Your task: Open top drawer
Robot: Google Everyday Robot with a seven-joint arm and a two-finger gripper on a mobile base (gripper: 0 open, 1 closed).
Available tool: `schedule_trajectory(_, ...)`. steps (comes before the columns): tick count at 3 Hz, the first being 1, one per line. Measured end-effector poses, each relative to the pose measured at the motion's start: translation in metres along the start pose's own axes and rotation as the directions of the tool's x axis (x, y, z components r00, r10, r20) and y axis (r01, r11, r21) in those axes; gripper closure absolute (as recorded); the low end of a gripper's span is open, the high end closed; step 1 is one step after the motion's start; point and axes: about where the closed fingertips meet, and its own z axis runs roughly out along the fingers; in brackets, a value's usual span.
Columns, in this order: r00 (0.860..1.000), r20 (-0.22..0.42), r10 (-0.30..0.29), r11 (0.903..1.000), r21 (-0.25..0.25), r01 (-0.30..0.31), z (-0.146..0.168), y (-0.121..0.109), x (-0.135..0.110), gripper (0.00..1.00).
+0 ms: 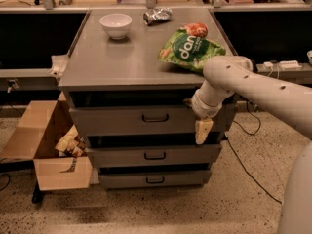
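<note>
Nearest the camera, on the speckled floor, an open cardboard box (46,145) stands just beside the cabinet, and the bottom drawer (126,180) and middle drawer (117,157) show their short grey fronts. Just above these hangs the end effector (203,130), pointing downward from a bent wrist at the end of the pale arm (253,87), in front of the far-from-box end of the top drawer (112,122), with its tip over the dark gap above the middle drawer. It is wide open; nothing is seen held in it. The top drawer is the tallest front, directly under the counter (112,67), and appears shut. Its black handle (155,117) sits at the centre of the front, long axis horizontal, running along the panel. The handle lies sideways from the end effector, toward the box side, and slightly higher; the two are apart, not touching. The coming move seems to call for a grip on the top drawer's front edge right here, then a pull to open it. Farther back, the counter carries a green chip bag (191,50) beside the arm's elbow, then a white bowl (116,25) and a foil packet (157,15).
</note>
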Motion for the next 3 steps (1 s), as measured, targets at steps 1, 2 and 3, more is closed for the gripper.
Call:
schedule_trajectory(1, 0.999, -0.012, 0.033, 0.9994, -0.007, -0.034, -0.002, 0.008, -0.002, 0.36)
schedule_trajectory(2, 0.999, 0.002, 0.050, 0.9987, 0.011, -0.050, -0.021, 0.029, -0.014, 0.59)
schedule_trajectory(3, 0.998, 0.017, 0.054, 0.9983, 0.021, -0.055, -0.040, 0.055, -0.026, 0.82)
